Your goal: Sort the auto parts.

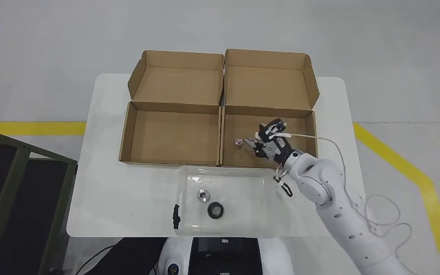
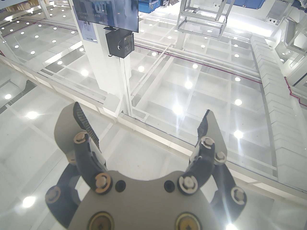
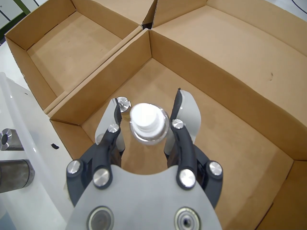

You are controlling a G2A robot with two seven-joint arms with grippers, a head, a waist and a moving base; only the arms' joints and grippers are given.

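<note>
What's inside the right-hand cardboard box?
A small silver part lies on the right cardboard box floor, beside a white-capped metal part at the right gripper. The floor beneath the gripper is partly hidden.

The right claw (image 1: 258,144) hangs over the right cardboard box (image 1: 302,155) near a metal part (image 1: 238,143).

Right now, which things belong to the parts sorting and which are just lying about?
Job: stepped part in the right gripper; small metal part in the right box; left box; clear tray holding a silver part and a black ring.
Lying about: black piece at the tray's edge, purpose unclear; green frame beside the table; yellow floor tape.
</note>
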